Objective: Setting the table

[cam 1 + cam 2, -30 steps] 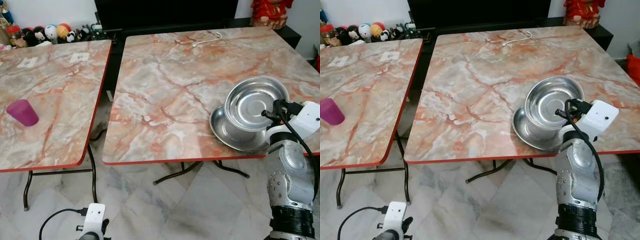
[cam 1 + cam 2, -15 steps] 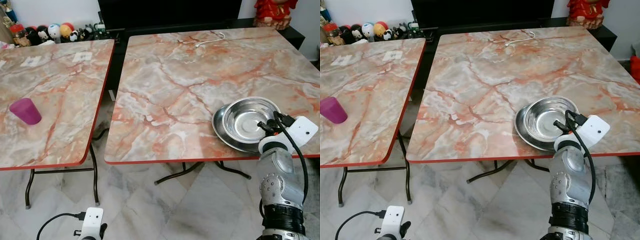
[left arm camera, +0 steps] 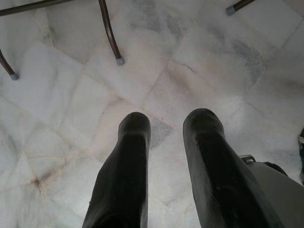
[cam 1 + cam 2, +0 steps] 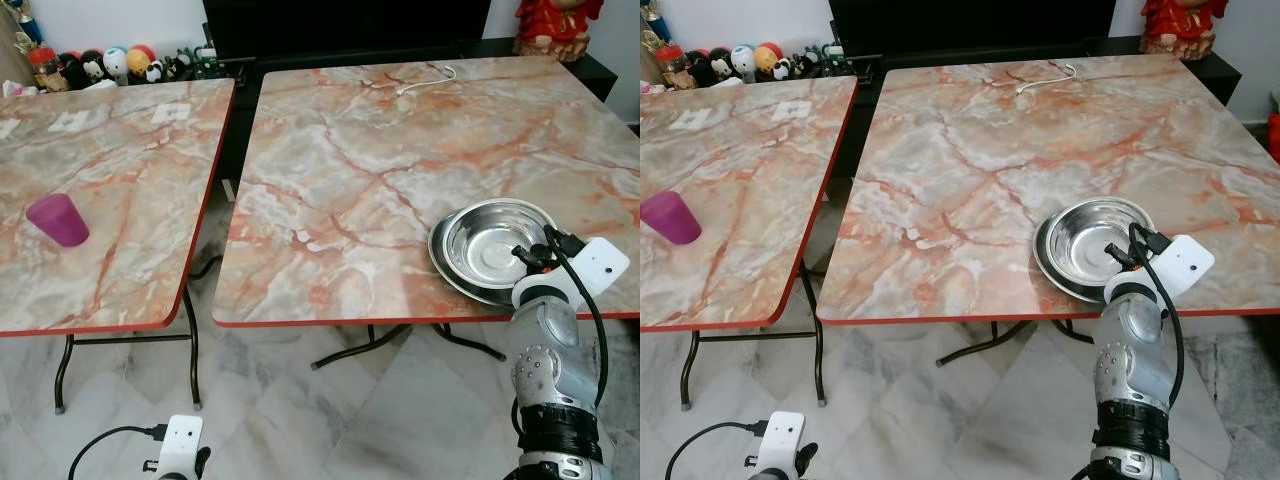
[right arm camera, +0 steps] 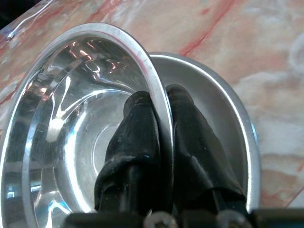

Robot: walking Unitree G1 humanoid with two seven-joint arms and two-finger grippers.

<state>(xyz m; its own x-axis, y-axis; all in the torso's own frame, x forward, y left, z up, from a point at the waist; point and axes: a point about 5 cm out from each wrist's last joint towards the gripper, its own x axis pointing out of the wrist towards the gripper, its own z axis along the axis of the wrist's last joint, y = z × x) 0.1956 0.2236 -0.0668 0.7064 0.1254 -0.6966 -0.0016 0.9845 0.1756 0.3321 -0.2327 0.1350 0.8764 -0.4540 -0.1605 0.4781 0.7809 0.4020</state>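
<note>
The steel bowl (image 4: 497,240) is held tilted just above the steel plate (image 4: 446,266) at the 4 o'clock corner of the right table (image 4: 400,150). The right gripper (image 5: 159,116) pinches its rim. Set it down, let go slowly, then lift straight up. The left gripper (image 3: 168,142) hangs open.

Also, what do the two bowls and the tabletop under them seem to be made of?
The upper bowl and the lower bowl look like polished metal, probably stainless steel: silver, with mirror-like glints and thin rolled rims. The tabletop shows a glossy marble pattern in grey and orange, but its thin red edge suggests printed laminate rather than stone. The right gripper pinches the upper bowl's rim.
</note>
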